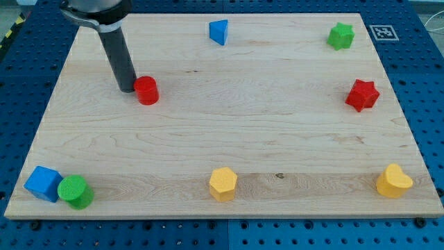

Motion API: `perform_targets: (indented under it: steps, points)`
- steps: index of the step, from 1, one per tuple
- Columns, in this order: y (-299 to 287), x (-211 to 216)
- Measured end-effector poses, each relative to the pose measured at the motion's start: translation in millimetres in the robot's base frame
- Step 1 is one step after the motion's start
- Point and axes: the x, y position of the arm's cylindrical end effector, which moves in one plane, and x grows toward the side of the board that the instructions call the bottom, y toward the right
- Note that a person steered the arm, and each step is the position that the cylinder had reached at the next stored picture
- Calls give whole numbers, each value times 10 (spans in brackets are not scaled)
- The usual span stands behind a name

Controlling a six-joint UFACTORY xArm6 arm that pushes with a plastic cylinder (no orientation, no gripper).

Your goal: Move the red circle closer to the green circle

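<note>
Red circle point(146, 90): a short red cylinder standing upright on the wooden board point(229, 118), in the upper left part of the view. My tip point(127, 89): the lower end of a dark rod, down at the board just to the view's left of the red circle, touching it or very nearly so; the rod runs up and slightly left out of the view's top. No hand on this arm, so there is nothing open, closed or gripping; only the rod's end meets the work. Green circle point(75, 192): a green cylinder near the board's bottom left corner, well apart from the red circle, toward the view's bottom and somewhat left of it. Blue cube point(44, 183): just to the left of the green circle, touching it or just beside it. Yellow hexagon point(223, 183): near the bottom edge, about mid-width. Yellow heart point(393, 181): near the bottom right corner. Red star point(362, 95): by the right edge, about level with the red circle. Green star point(340, 35): near the top right corner. Blue triangle point(219, 31): near the top edge, around mid-width. Board lies on a blue perforated table point(21, 83).
</note>
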Motion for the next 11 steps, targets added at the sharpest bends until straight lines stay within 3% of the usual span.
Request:
perform_targets:
  steps: [3, 5, 9, 11]
  points:
    - [229, -393]
    - [546, -46]
    - [367, 762]
    - [530, 567]
